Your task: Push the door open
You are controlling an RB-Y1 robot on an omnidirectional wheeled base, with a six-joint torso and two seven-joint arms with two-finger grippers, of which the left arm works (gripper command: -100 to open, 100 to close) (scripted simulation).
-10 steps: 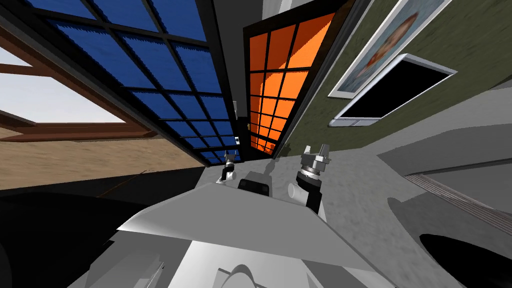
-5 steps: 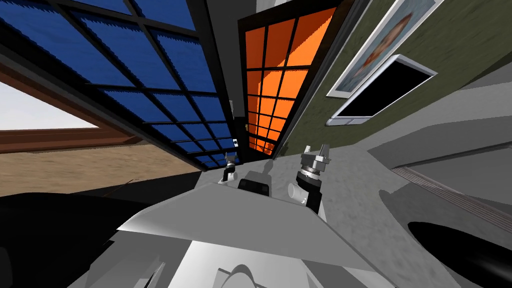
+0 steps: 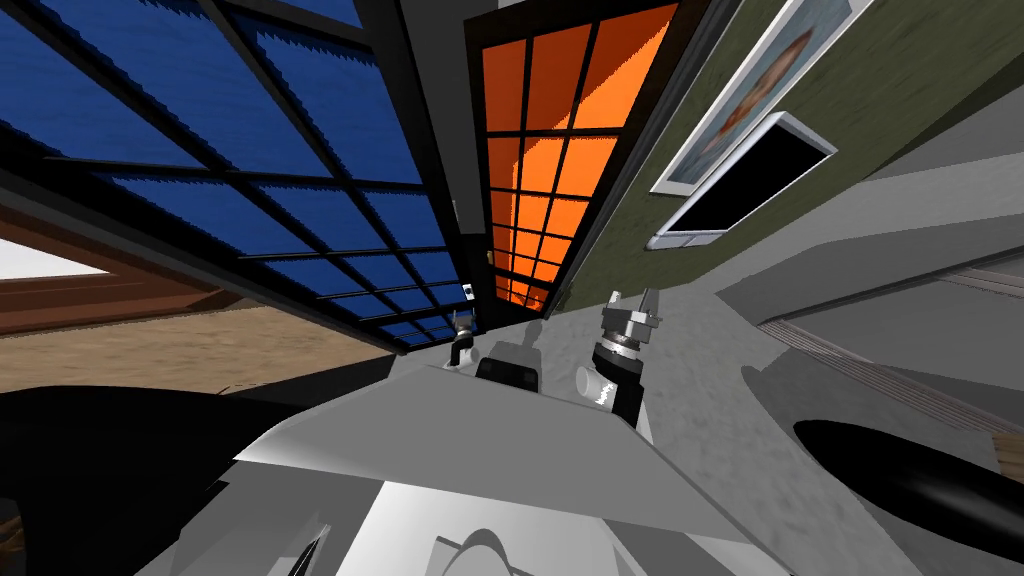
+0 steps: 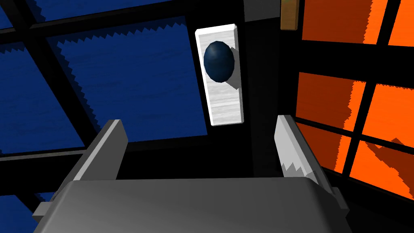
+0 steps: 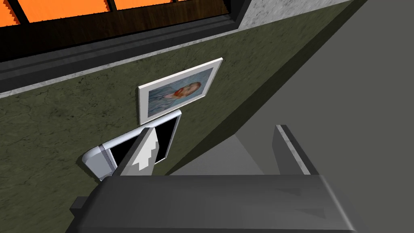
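Head view: the blue-paned door is seen ahead-left, with the left gripper at its dark edge, perhaps touching.

Left wrist view: the fingers are spread and empty, and the round knob lies just beyond them.

Right wrist view: the right gripper is spread and empty.

The door is judged stiff and hinged. It is best pressed on the frame beside the knob, not on the panes.

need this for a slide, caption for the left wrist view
Open left gripper facing the dark knob on its white plate, blue-paned door beside orange panes.
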